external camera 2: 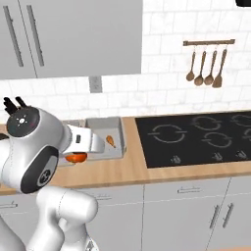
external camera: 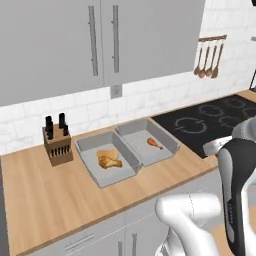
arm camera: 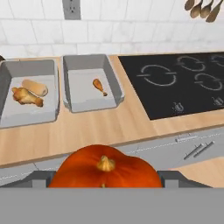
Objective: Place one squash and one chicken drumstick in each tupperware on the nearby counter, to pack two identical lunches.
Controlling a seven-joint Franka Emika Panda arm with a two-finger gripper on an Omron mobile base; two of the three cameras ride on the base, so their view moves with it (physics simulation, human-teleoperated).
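Two grey tupperware trays sit side by side on the wooden desk (arm camera: 100,127), ahead of the pincer (arm camera: 105,181) and beyond the desk's front edge. The pincer grasps the round orange-red squash (arm camera: 105,170), its jaws spread wide around it, out in front of the lower cabinets and short of the desk.

The left tupperware (arm camera: 28,94) already holds the tan squash (arm camera: 36,87) and a chicken drumstick (arm camera: 26,97), the two touching. The right tupperware (arm camera: 89,83) holds only the second chicken drumstick (arm camera: 100,86), lying near its middle. So the step in hand appears to be the last one: carrying the round squash to the right tray. The next move likely calls for reaching forward over the desk edge, slightly left of straight ahead, lowering over the tray's bare floor beside the drumstick, then letting go.

A black cooktop (arm camera: 175,83) lies ahead to the right. Beyond the trays stand a white tiled wall with an outlet (arm camera: 72,8) and hanging wooden spoons (external camera 2: 208,63). A knife block (external camera: 57,142) stands far left, with grey upper cabinets (external camera: 75,40) above.
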